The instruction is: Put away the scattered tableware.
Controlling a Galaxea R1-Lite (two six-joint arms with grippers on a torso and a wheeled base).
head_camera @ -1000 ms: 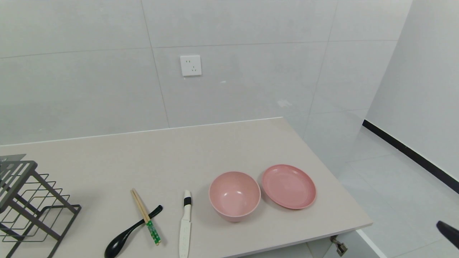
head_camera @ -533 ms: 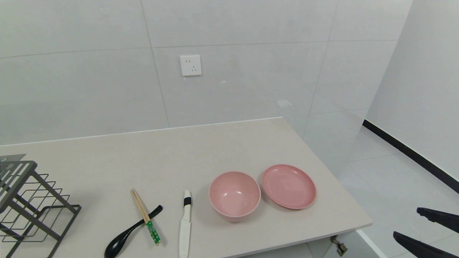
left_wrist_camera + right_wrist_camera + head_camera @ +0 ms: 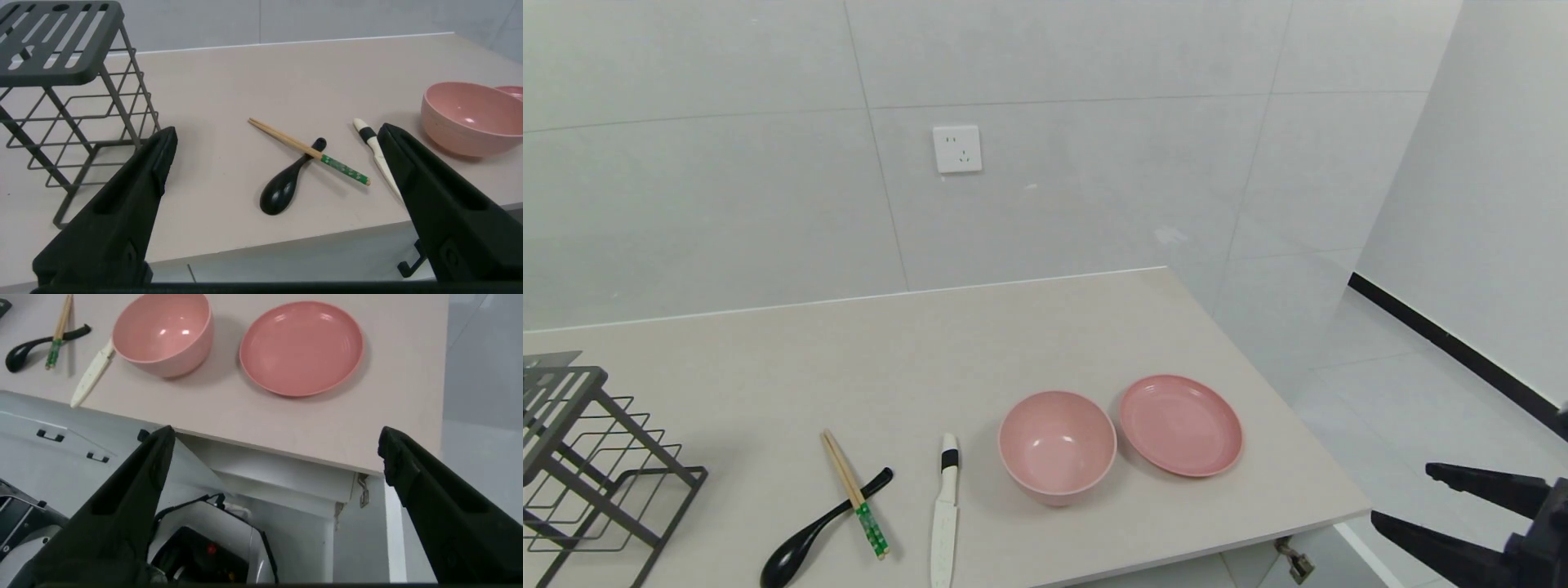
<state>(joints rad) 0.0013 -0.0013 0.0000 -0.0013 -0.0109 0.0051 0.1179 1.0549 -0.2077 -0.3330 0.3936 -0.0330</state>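
Note:
A pink bowl [image 3: 1057,445] and a pink plate [image 3: 1180,425] sit side by side near the counter's front right. Left of them lie a white knife [image 3: 945,510], wooden chopsticks [image 3: 854,492] and a black spoon [image 3: 821,531], the chopsticks crossing the spoon's handle. My right gripper [image 3: 1403,494] hangs open beyond the counter's right front corner, off the counter and higher than the plate [image 3: 301,347] and bowl [image 3: 162,331]. My left gripper [image 3: 278,135] is open in front of the counter's edge, facing the spoon [image 3: 288,181] and chopsticks [image 3: 306,151], holding nothing.
A dark wire dish rack [image 3: 588,465] stands at the counter's left front, also the rack [image 3: 69,98] near my left gripper. The beige counter [image 3: 980,343] ends at a right edge past the plate, with floor beyond. A wall socket [image 3: 957,149] is on the tiled wall.
My right gripper has come into the head view from the lower right corner and moved left toward the counter's corner, fingers apart. The tableware has not moved.

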